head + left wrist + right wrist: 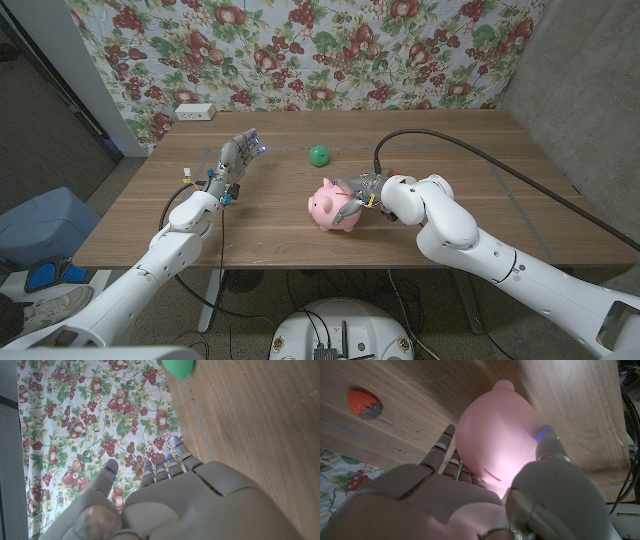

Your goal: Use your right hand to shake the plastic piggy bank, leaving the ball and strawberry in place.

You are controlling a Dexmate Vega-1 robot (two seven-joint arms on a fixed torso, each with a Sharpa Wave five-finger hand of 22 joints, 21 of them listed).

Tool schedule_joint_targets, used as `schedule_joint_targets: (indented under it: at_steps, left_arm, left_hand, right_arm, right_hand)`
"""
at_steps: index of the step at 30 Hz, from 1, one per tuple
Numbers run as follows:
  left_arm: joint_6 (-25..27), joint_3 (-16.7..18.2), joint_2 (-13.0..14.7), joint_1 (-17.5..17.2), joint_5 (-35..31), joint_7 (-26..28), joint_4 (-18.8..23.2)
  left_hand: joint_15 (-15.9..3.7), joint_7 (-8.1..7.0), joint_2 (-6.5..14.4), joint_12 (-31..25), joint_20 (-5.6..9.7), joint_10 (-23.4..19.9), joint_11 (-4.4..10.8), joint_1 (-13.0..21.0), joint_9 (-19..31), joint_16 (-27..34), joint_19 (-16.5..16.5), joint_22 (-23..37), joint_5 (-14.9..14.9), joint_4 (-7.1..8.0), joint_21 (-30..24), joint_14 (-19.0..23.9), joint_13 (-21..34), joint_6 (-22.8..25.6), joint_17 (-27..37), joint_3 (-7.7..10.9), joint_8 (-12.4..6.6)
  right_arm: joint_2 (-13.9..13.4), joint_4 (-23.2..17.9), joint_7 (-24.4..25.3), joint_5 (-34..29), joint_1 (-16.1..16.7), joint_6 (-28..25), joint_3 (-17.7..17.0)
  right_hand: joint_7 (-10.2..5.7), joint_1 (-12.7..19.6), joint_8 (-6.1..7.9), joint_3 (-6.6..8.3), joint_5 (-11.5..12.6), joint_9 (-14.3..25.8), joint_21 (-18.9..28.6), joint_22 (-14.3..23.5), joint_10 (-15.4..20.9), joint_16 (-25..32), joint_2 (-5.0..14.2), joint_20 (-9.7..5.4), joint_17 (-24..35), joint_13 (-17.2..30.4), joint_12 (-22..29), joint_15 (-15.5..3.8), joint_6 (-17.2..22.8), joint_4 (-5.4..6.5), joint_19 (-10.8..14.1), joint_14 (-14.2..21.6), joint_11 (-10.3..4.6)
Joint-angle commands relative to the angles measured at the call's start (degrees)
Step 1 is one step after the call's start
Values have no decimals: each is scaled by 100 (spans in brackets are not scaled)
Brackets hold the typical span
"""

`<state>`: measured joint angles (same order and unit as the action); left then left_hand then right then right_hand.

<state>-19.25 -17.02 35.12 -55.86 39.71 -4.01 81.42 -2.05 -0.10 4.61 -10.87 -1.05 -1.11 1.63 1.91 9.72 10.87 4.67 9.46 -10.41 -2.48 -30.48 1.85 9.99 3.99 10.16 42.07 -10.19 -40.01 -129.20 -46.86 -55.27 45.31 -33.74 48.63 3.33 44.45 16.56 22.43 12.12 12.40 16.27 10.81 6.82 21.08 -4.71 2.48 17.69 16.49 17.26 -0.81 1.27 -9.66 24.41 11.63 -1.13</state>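
The pink plastic piggy bank [330, 208] is at the table's middle front, and my right hand [362, 193] is closing around it from its right side. In the right wrist view, fingers [439, 455] and thumb wrap either side of the piggy bank [495, 435]. I cannot tell whether it is off the wood. The green ball [318, 155] lies behind it, toward the middle of the table, also seen in the left wrist view [178, 366]. The red strawberry [364, 403] lies on the wood a little beyond the piggy bank. My left hand [232, 165] stands at the left with fingers spread, holding nothing.
A white box [194, 111] sits at the table's back left corner, in front of the floral cloth [330, 50]. A black cable [450, 140] arcs over the table's right half to my right arm. The table's front edge [300, 268] is close to the piggy bank.
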Motion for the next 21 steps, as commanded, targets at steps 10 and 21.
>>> schedule_joint_targets:
  at_steps: [10, 21]
  left_arm:
    - [47, 35, 77, -145, -58, 148, 267]
    - [96, 64, 153, -266, -97, 251, 485]
  left_hand:
    - [16, 35, 216, -19, -27, -32, 34, -62, 25, -16, 78, 17, -36, -7, 62, 40, 25, 1, -5, -10, -18]
    - [21, 33, 208, -17, -33, -29, 29, -61, 25, -20, 97, 18, -36, -13, 99, 43, 25, -8, -8, -12, -17]
  right_arm:
    - [56, 438, 373, 36, -49, -110, 200]
    - [139, 720, 618, 47, -84, -82, 304]
  right_hand:
    - [-401, 471, 1073, -378, -204, 61, 568, 199, 2049, 1841, 476, -93, 1431, 660, 855, -959, 2563, 49, 698, 1928, -414]
    - [-537, 734, 2034, -264, -30, -12, 1124, 305, 4272, 2840, 759, -295, 2671, 1458, 2052, -1104, 4932, 16, 995, 3125, -361]
